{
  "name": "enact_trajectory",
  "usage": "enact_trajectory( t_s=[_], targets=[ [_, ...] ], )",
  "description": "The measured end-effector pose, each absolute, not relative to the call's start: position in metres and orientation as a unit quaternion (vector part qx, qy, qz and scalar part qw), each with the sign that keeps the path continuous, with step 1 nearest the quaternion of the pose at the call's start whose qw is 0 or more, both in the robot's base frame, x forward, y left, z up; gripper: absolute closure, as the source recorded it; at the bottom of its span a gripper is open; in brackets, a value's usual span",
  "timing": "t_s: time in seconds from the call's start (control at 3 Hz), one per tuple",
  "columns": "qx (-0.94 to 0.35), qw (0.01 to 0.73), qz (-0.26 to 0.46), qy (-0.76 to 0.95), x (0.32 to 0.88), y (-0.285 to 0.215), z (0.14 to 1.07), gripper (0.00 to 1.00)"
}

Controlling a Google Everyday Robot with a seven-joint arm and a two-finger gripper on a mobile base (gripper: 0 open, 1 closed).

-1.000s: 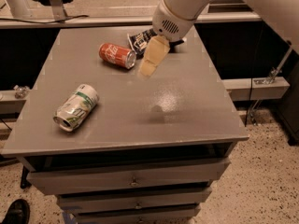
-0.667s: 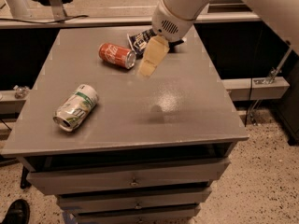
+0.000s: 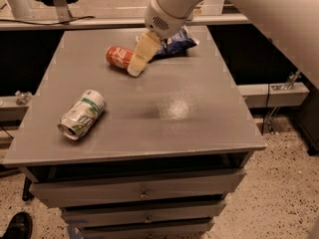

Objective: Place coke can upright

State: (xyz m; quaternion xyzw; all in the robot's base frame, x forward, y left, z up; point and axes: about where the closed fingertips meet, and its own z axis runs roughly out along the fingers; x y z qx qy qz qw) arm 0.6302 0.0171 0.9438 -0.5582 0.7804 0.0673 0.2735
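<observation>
The red coke can lies on its side near the back of the grey table top, its silver end pointing right. My gripper hangs from the white arm at the top of the view; its cream-coloured fingers point down and left, with the tip just at the can's right end. The fingers cover part of the can's right side. I cannot tell whether they touch it.
A white-and-green can lies on its side at the front left of the table. A dark blue chip bag sits behind the gripper at the back. Drawers are below the table top. A shoe is at bottom left.
The gripper has moved left and slightly towards the back, from right of the coke can to right beside its right end. The cans have not moved.
</observation>
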Motion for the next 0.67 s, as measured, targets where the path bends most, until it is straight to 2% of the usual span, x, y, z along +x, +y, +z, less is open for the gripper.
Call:
enact_trajectory(
  t_s=[0.67],
  targets=[
    [-0.526, 0.279, 0.077, 0.799, 0.692, 0.065, 0.928, 0.00]
  ],
)
